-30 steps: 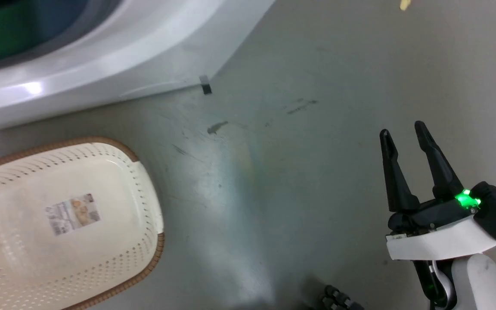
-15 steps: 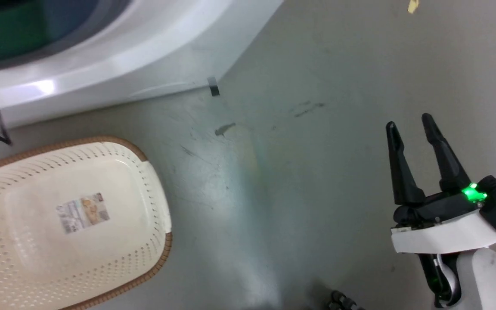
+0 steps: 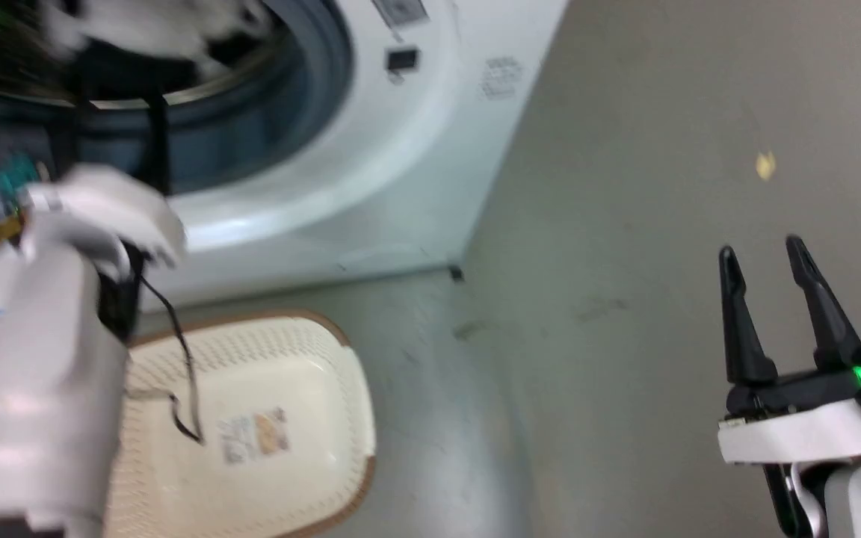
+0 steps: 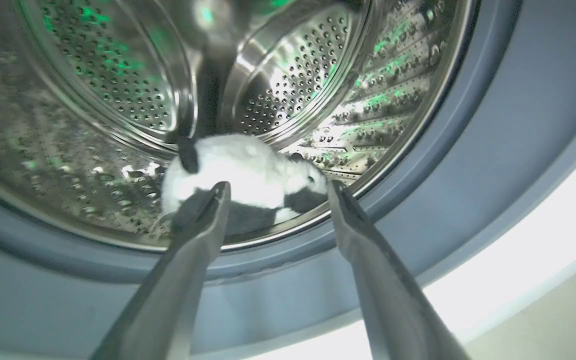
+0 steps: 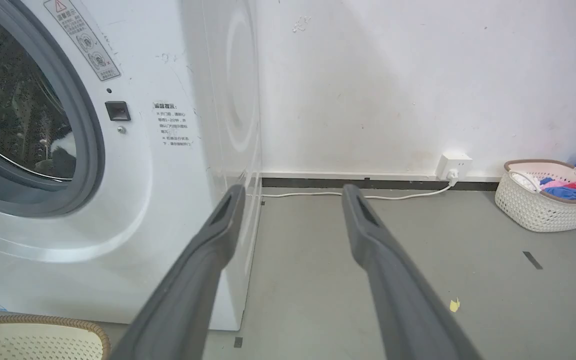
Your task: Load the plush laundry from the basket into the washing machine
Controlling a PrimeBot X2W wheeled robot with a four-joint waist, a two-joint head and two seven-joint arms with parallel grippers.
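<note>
The panda soft toy (image 4: 248, 172) lies on the floor of the washing machine's steel drum (image 4: 118, 85), just inside the grey door seal (image 4: 468, 150). My left gripper (image 4: 278, 186) is open in front of the drum mouth, apart from the toy and holding nothing. In the head view the washing machine (image 3: 400, 172) is at the upper left, and the toy (image 3: 146, 30) is a blur inside it. The cream basket (image 3: 311, 373) sits on the floor in front of the washer with only its paper label (image 3: 255, 435) inside. My right gripper (image 3: 770, 254) stands open over the bare floor, far right.
My pale left forearm (image 3: 42, 388) crosses the head view's left side, above the basket. A second basket with coloured clothes (image 5: 548, 200) stands by the far wall at the right, near a wall socket (image 5: 455, 165) and its white cable. Grey floor lies to the washer's right.
The head camera has swung up toward the washer, bringing the door opening, the toy and my left forearm into the picture. The right gripper stays open in much the same pose.
</note>
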